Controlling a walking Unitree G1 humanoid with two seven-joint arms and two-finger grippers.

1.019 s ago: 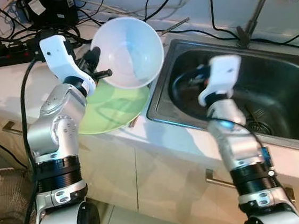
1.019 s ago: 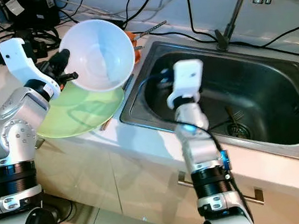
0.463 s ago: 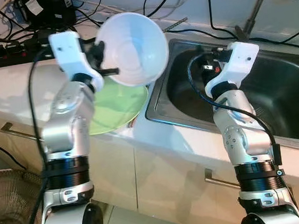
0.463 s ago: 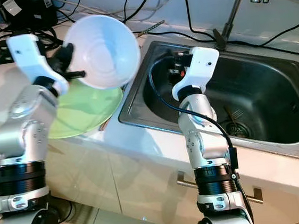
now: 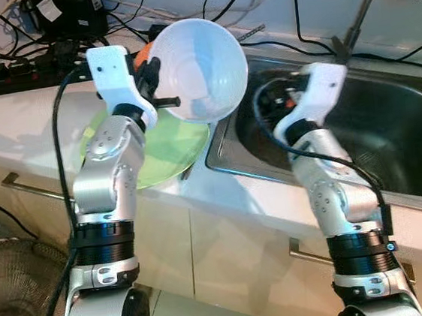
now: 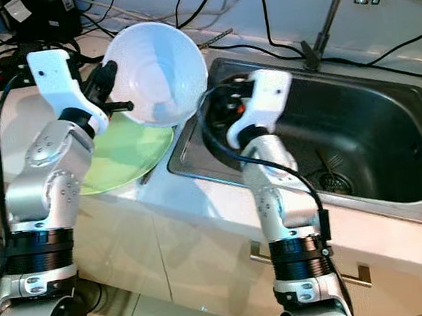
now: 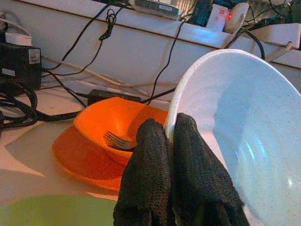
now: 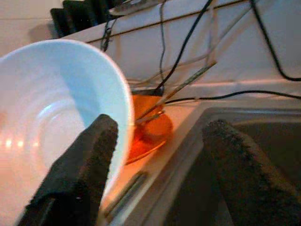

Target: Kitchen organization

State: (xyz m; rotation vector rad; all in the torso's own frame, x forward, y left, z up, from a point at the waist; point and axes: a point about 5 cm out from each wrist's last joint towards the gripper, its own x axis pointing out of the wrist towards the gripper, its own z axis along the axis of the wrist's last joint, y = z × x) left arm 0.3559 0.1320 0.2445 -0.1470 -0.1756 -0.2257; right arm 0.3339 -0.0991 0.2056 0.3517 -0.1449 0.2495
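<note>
Left pincer (image 7: 168,155) is pinched on the rim of the large white ceramic bowl (image 5: 203,68), holding it tilted in the air above the pale counter (image 5: 18,118). Directly below that pincer sits the flat lime-green plate (image 5: 168,147), near the counter's front edge. Beyond the pincer, toward the wall, an orange bowl (image 7: 110,125) with a metal fork (image 7: 115,140) in it rests on an orange plate (image 7: 77,160). To the bowl's right, the right pincer (image 8: 160,141) is spread wide over the near-left corner of the stainless steel sink (image 5: 398,138); one finger (image 8: 82,160) is just beside the white bowl's rim, not gripping it as far as I can tell. Looks like a transfer step: bowl in carry, maybe a handover to the right arm or a stack onto the dishes. Next move needs the right pincer to straddle the rim squarely before the left lets go, or a level set-down onto the green plate.
</note>
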